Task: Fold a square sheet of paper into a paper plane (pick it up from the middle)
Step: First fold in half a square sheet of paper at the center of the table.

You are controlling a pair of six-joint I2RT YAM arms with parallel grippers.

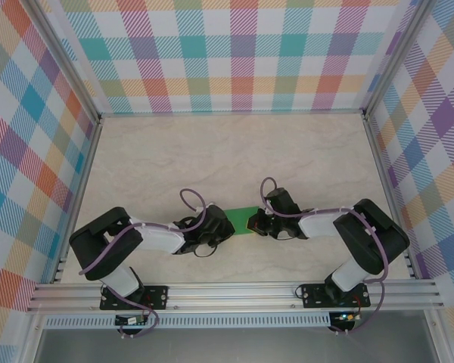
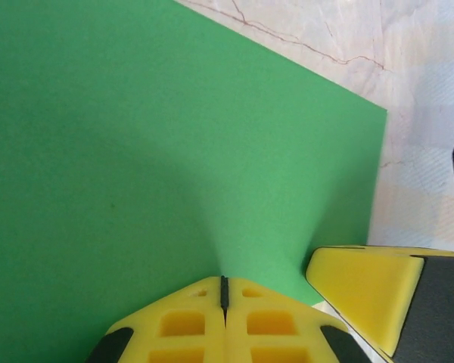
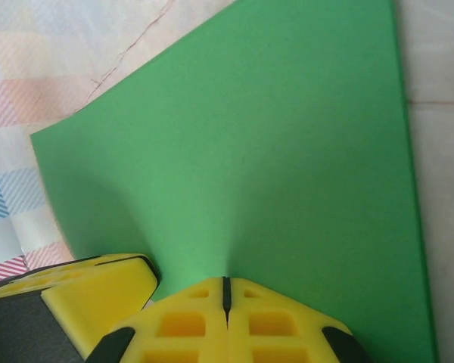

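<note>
Evidently the step in hand is the pick-up from the middle: the left gripper (image 2: 225,293) has its yellow fingers (image 2: 181,325) pressed together on the square sheet of paper (image 2: 136,151), with a soft ridge in the green running up into the seam. The right gripper (image 3: 226,293) pinches the same sheet likewise, just beside it. Seen from above, the sheet lies toward the near edge of the bench (image 1: 212,151), about midway between its left and right edges, mostly hidden under the two grippers. To do this well, I judge, both arms should rise together and level, neither pulling away from the other, since thin paper pinched at two close points could tear or crease askew. Whether the sheet is clear of the bench I cannot tell.
</note>
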